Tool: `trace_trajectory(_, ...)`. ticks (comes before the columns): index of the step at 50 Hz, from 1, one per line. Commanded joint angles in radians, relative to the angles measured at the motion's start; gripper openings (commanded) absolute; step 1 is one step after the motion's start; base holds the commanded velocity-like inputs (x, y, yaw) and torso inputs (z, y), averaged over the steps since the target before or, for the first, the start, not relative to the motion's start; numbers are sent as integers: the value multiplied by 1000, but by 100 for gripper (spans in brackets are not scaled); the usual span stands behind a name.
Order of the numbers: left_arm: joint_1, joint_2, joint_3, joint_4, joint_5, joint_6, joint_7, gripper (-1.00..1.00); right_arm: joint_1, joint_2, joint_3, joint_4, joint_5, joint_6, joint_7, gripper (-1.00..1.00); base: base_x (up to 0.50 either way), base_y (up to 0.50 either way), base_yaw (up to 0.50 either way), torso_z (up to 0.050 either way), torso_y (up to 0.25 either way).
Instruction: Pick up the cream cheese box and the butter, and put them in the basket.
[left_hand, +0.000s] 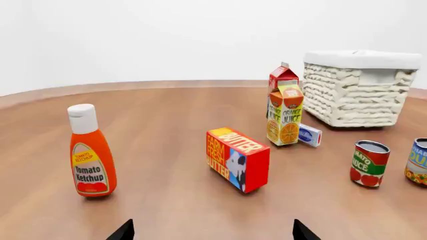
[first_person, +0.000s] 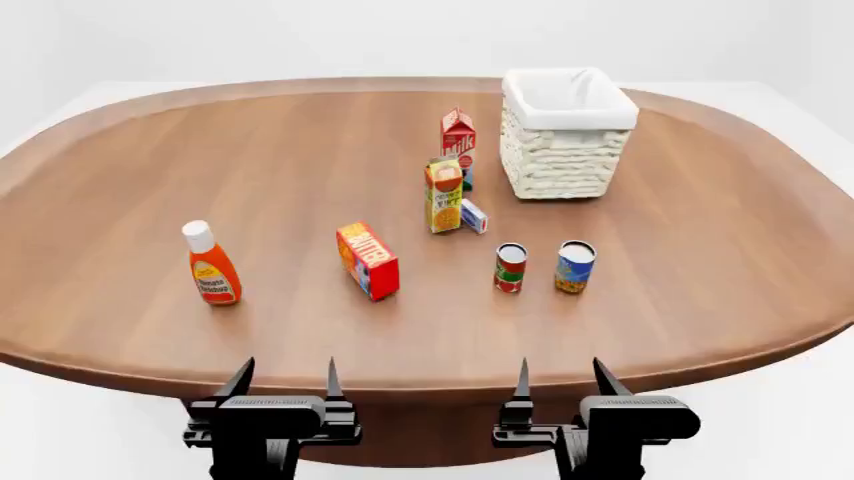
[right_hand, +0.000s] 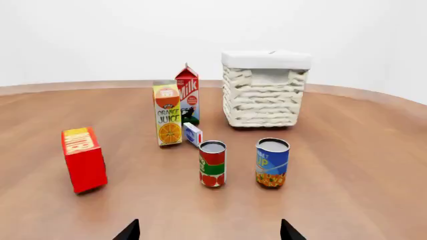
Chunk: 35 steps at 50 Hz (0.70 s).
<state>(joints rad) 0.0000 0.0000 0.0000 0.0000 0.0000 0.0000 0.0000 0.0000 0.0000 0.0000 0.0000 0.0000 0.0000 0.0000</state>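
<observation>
nearest, left gripper (first_person: 286, 385) and right gripper (first_person: 559, 382) parked off the near table (first_person: 120, 330) edge, both spread wide and empty, likely a start pose before any reach. further in, the butter (first_person: 367, 260) standing on edge near the middle, well apart from the ketchup bottle (first_person: 210, 264), with the red can (first_person: 511, 268) and blue can (first_person: 575, 266) to its right; beyond, the cream cheese box (first_person: 473, 216) tucked just beside the orange juice carton (first_person: 445, 195), milk carton (first_person: 458, 134) behind, and the basket (first_person: 567, 150) farthest, apparently empty. basket floor hidden by its wall, cream cheese lettering too small to read, gripper fingertips barely showing in wrist views.
</observation>
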Motion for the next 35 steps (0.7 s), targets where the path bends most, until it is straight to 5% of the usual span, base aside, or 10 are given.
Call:
trace_trajectory(1, 1, -16, 18, 2, -19, -3, -16, 100, -5, 14, -22, -13, 16, 3, 21, 100, 0, 0, 0, 0, 0)
trace_trajectory(35, 0, -53, 60, 28, -60, -31, -57, 100, -12, 52, -81, -17, 44, 16, 62, 100, 0, 0, 0, 0, 0)
